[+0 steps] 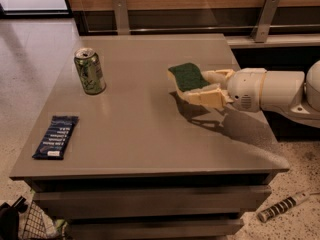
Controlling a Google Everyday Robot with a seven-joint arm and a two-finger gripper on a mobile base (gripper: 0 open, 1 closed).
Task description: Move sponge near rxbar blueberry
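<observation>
The sponge, pale yellow with a dark green top, is held tilted just above the grey table at its right middle. My gripper reaches in from the right and is shut on the sponge, one finger behind it and one in front. The rxbar blueberry, a flat navy bar with white lettering, lies near the table's front left corner, far from the sponge.
A green drink can stands upright at the back left of the table. A wall ledge with metal brackets runs behind. A wire basket and a striped tool lie on the floor.
</observation>
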